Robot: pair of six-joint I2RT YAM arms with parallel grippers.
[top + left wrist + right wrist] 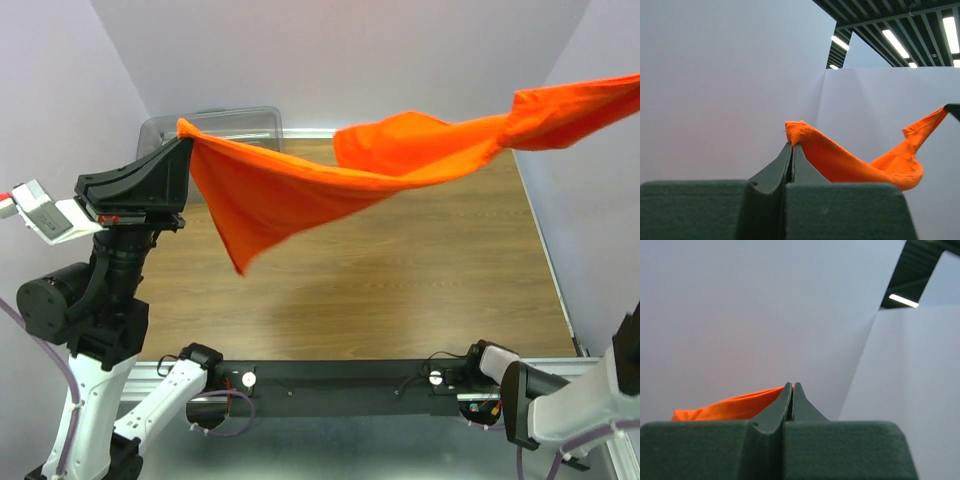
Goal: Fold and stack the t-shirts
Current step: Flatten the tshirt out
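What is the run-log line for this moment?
t-shirt: airborne, stretched over table, unfolded | left fingers: shut on t-shirt edge | right fingers: shut on t-shirt

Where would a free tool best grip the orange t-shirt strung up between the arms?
On the t-shirt, probably the pointed corner hanging lowest, nearest the left tool, coming in level from the near side. It dangles free, clear of the table, while the rest is stretched and twisted.

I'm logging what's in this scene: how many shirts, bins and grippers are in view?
orange t-shirt: 1
clear plastic bin: 1
grippers: 2, the left gripper and the right gripper, each shut on the shirt
Total: 4
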